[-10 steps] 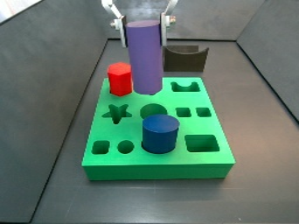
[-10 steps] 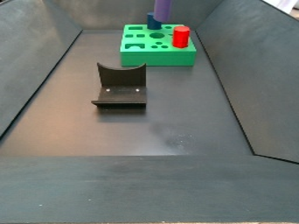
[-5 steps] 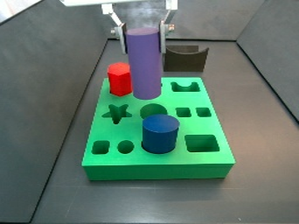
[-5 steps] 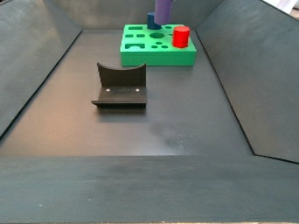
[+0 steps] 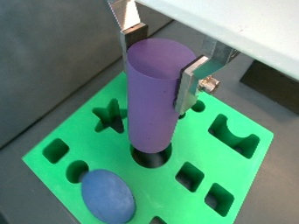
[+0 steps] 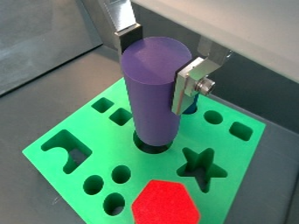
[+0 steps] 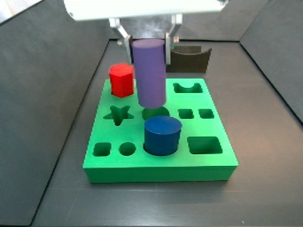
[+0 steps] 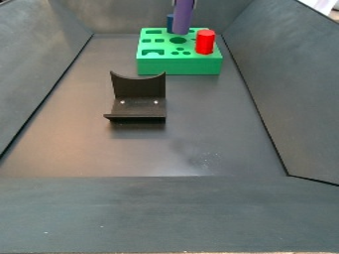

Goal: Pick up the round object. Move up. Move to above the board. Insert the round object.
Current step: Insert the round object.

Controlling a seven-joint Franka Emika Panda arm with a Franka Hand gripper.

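The round object, a tall purple cylinder, hangs upright over the green board. Its lower end hangs just above the large round hole, as both wrist views show on the cylinder. My gripper is shut on the cylinder's upper part, one silver finger on each side. In a side view the cylinder rises above the far end of the board.
A short dark-blue cylinder stands in the board just in front of the round hole. A red hexagonal prism stands at the board's corner. The dark fixture stands on the floor beside the board. Grey walls enclose the floor.
My gripper has moved down with the purple cylinder and a little sideways. The cylinder's lower end has come down nearer the round hole but is still above it.
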